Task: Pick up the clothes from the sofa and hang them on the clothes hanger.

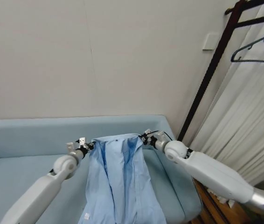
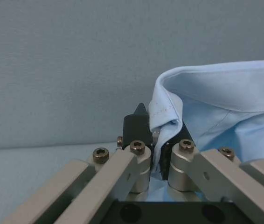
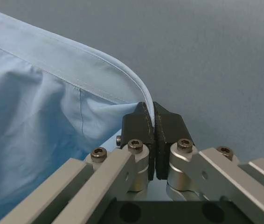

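Observation:
A light blue shirt [image 1: 122, 179] hangs spread between my two grippers in front of the sofa back, its tail draping down over the seat. My left gripper [image 1: 88, 146] is shut on the shirt's left collar corner, and the collar fold [image 2: 165, 114] sits pinched between the black pads [image 2: 139, 126]. Over at the other shoulder, my right gripper [image 1: 144, 138] is shut on the collar edge [image 3: 122, 70], with its pads [image 3: 167, 126] pressed together on the fabric. A dark clothes hanger [image 1: 255, 49] hangs high at the upper right on a dark rack [image 1: 211, 70].
The pale blue sofa [image 1: 24, 135] runs along a plain wall. The rack's slanted pole rises just right of the sofa's end, and a white curtain [image 1: 248, 126] hangs behind it. A wooden rack base [image 1: 216, 205] sits low beside the sofa's right arm.

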`<state>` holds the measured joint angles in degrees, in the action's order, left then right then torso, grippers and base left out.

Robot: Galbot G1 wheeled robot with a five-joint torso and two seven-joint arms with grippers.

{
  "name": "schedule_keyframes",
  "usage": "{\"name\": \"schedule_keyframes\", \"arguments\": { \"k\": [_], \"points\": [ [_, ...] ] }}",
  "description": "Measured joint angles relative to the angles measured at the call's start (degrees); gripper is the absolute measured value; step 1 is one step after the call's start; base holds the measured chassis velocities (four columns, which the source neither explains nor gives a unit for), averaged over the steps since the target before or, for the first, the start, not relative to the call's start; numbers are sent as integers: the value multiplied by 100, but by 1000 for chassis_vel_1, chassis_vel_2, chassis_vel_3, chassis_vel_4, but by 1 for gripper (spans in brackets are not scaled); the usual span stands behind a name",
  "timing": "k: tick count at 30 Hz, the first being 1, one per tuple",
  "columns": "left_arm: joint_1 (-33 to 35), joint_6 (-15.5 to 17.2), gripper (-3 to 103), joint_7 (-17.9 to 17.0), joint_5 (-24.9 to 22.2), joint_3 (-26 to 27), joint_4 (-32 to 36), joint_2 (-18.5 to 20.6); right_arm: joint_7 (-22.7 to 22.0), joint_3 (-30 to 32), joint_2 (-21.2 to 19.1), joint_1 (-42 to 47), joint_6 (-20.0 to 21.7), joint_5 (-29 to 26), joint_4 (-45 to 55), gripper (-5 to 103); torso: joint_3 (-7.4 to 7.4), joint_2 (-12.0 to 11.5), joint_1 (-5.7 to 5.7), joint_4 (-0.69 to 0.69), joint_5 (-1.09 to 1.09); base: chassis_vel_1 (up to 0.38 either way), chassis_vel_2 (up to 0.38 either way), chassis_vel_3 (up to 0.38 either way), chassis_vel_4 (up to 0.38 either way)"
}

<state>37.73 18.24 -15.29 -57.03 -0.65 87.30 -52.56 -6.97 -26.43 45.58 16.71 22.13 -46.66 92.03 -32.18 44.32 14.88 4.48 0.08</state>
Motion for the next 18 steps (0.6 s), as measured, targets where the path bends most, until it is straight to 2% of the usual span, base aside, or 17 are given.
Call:
{"name": "schedule_keyframes", "arguments": {
  "k": [2, 3, 5, 7, 8, 9, 10, 11, 12, 13, 14, 15, 17, 18],
  "points": [
    [-460, -253, 3, 103, 447, -409, -889, -475, 108, -8, 306, 123, -265, 466, -562, 1, 0, 0, 1, -2, 2, 0, 0, 0, 0],
    [-460, -253, 3, 103, 447, -409, -889, -475, 108, -8, 306, 123, -265, 466, -562, 1, 0, 0, 1, -2, 2, 0, 0, 0, 0],
    [-812, -452, 3, 236, 784, -656, -1659, -940, 201, 36, 595, 208, -429, 727, -1060, 1, 1, 0, 0, 0, 0, 0, 0, 0, 0],
    [-1060, -535, 3, 351, 1025, -799, -2269, -1341, 237, 131, 894, 280, -534, 920, -1557, 1, 1, 0, 0, 0, 2, 0, 0, 0, 0],
    [-1060, -535, 3, 351, 1025, -799, -2269, -1341, 237, 131, 894, 280, -534, 920, -1557, 1, 1, 0, 0, 0, 2, 0, 0, 0, 0],
    [-1172, -552, 0, 370, 1114, -861, -2575, -1530, 238, 195, 1055, 312, -605, 1053, -1822, 1, 1, 0, 0, 0, 2, 0, 0, 0, 0],
    [-1254, -572, 3, 375, 1183, -901, -2818, -1669, 234, 259, 1195, 334, -694, 1167, -2060, 6, 1, 0, 0, 0, 1, 0, 0, 0, 0],
    [-1293, -582, 8, 376, 1226, -912, -2951, -1747, 220, 305, 1277, 342, -751, 1230, -2227, 11, 1, 0, 0, -1, 2, 0, 0, 0, 0],
    [-1315, -584, 8, 372, 1258, -911, -3036, -1797, 202, 346, 1322, 344, -772, 1247, -2334, 16, 1, 0, 0, -2, 2, 0, 0, 0, 0],
    [-1315, -584, 8, 372, 1258, -911, -3036, -1797, 202, 346, 1322, 344, -772, 1247, -2334, 16, 1, 0, 0, -2, 2, 0, 0, 0, 0],
    [-1320, -569, 14, 342, 1275, -900, -3062, -1822, 180, 393, 1335, 344, -776, 1248, -2399, 21, 0, 0, 0, -3, 1, 0, 0, 0, 0],
    [-1306, -510, 19, 235, 1277, -872, -3025, -1812, 153, 450, 1314, 348, -777, 1249, -2411, 21, 1, 0, 0, -2, 1, 0, 0, 0, 0],
    [-1206, -331, 29, 83, 1230, -795, -2713, -1645, 132, 573, 1139, 378, -754, 1210, -2283, 33, 2, 1, -1, -2, 0, 0, 0, 0, 0],
    [-1206, -331, 29, 83, 1230, -795, -2713, -1645, 132, 573, 1139, 378, -754, 1210, -2283, 33, 2, 1, -1, -2, 0, 0, 0, 0, 0]
  ]
}}
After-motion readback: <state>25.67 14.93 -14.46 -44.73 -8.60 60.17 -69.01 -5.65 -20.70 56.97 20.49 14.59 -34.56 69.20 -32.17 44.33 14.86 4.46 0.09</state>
